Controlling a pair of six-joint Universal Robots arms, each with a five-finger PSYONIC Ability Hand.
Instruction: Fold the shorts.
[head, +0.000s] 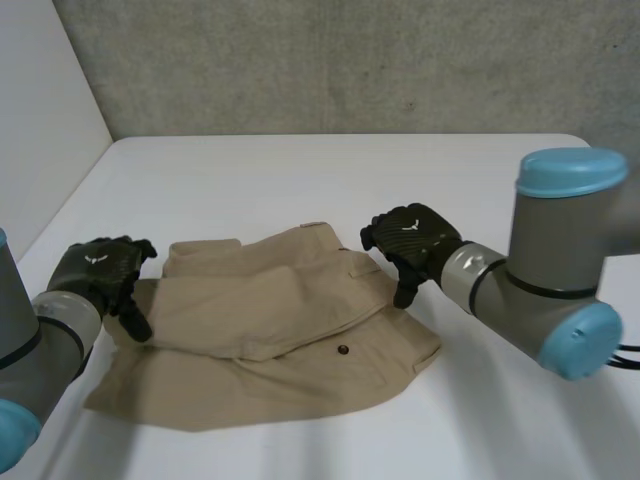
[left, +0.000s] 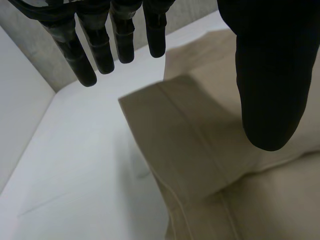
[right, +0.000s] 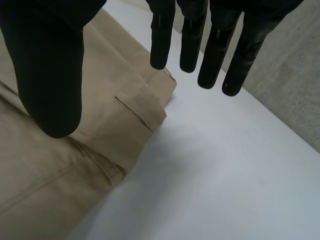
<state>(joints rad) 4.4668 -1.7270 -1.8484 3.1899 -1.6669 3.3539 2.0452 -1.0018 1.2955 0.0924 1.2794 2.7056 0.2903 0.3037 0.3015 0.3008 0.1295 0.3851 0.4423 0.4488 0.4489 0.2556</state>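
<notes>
- One pair of tan shorts (head: 270, 340) lies partly folded on the white bench (head: 300, 180).
- Two robot hands:
  - left robot hand (head: 100, 270) is over their left edge, with straight fingers and nothing held.
  - right robot hand (head: 412, 238) is over their right edge, likewise spread and empty.
- One grey wall (head: 330, 60) stands behind.

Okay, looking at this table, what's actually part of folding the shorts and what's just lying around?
For the job: tan shorts, partly folded; left hand, open at one end; right hand, open at the other end.
Just surroundings: white table; grey wall.
</notes>
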